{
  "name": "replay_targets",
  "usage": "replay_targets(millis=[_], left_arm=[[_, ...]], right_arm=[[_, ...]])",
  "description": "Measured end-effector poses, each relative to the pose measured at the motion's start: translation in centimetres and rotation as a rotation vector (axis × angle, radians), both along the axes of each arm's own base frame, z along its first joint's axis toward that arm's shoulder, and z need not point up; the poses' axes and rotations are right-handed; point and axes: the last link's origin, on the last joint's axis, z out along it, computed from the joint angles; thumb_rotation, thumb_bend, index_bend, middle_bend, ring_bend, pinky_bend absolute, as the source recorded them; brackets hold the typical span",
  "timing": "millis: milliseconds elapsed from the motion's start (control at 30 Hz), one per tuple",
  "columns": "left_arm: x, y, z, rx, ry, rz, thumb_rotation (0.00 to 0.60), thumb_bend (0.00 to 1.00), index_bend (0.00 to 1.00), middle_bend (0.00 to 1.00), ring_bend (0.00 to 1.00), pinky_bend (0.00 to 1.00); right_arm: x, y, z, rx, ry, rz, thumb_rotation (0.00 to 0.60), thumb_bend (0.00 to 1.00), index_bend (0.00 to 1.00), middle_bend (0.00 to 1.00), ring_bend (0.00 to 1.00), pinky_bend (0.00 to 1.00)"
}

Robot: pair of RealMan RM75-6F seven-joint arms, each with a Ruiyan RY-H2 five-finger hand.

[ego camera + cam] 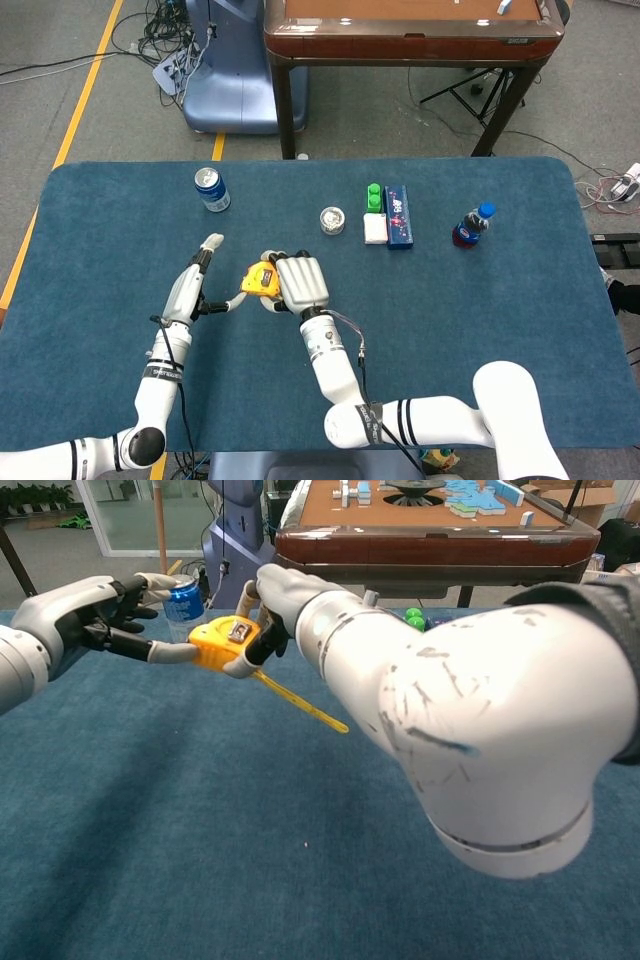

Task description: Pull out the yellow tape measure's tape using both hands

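Right robot hand [268,598] grips yellow tape measure [222,640]; tape [300,702] still in.

A counter [120,230] covered in dark blue carpet-like cloth fills the foreground. Behind it stands a brown wooden table [400,35] on dark legs, over a grey floor [90,60] marked by a yellow line [85,95]. A tangle of cables [165,30] lies beside a blue-grey machine base [230,85]. The chest view shows a glazed wall [110,510] at far left.

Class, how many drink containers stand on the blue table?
2: a blue can at the far left, and a blue-capped bottle at the far right. None seems hidden.
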Motion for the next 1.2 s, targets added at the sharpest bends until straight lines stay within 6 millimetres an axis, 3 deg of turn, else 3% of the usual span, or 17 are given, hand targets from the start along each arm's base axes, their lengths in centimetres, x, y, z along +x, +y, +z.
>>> replay_targets(millis=[1200], left_arm=[[-2.3, 0.3, 1.3, 0.032, 0.021, 0.075, 0.600, 0.20, 0.00, 0.00, 0.00, 0.00]], right_arm=[[-1.6, 0.2, 0.8, 0.046, 0.031, 0.007, 0.600, 0.66, 0.59, 0.57, 0.45, 0.22]])
